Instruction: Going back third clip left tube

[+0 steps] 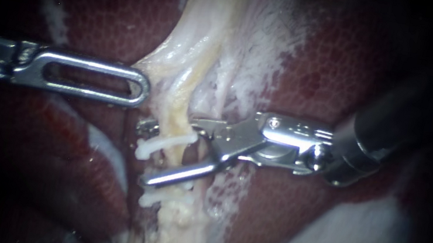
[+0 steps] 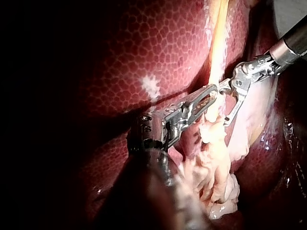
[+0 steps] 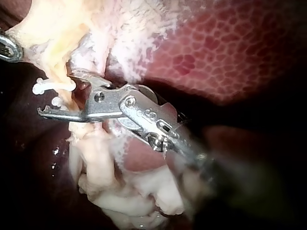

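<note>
- The left instrument (image 1: pixel 142 87), a slim steel shaft ending in a slotted end effector, comes in level from the left; its two jaws lie together, clamped on the edge of the cream-coloured tissue (image 1: pixel 170 66), which tents towards the tip
- In the left wrist view the left instrument (image 2: pixel 211 92) has its tip right at the pale yellow tube (image 2: pixel 218 48)
- The right instrument (image 1: pixel 147 152), bright metal with a hinged end effector, enters from the right; its jaws stand apart, one passing behind the pale yellow tube (image 1: pixel 181 103) and one across its front
- A white plastic clip (image 1: pixel 165 143) sits crosswise on the tube, in the gap between those parted jaws
- A second white clip (image 1: pixel 164 197) crosses the tube just beyond the front jaw
- From its own wrist camera the right instrument (image 3: pixel 55 93) straddles the tube, with the white plastic clip (image 3: pixel 53 86) beside it
- The dark red mottled liver (image 1: pixel 346 61) lies behind everything
</note>
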Tool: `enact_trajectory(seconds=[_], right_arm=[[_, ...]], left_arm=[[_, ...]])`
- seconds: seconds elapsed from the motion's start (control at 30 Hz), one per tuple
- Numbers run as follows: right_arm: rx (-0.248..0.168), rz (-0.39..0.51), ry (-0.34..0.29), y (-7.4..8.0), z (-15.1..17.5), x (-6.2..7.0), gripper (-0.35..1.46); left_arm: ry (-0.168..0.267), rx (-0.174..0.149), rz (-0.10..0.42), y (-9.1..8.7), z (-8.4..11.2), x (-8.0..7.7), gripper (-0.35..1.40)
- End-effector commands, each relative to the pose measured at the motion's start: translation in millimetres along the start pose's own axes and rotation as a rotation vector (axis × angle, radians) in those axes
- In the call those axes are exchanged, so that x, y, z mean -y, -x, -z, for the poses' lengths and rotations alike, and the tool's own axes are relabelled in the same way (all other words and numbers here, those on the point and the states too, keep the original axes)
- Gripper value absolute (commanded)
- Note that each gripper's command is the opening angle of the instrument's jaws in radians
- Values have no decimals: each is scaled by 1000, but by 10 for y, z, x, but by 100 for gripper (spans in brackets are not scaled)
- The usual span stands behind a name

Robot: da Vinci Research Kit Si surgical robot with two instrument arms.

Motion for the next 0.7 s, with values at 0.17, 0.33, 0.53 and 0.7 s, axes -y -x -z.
enact_trajectory(seconds=[0.17,0.33,0.53,0.7], right_arm=[[-1,-8,9,-6,27,7,60],[1,-3,40,-11,64,19,60],[8,11,90,-23,108,34,60],[17,19,103,-37,132,52,60]], left_arm=[[-1,0,0,0,0,0,-35],[-1,-1,0,1,0,-3,-35],[-1,-1,-1,1,0,-3,-35],[-2,-1,-1,1,-1,-4,-35]])
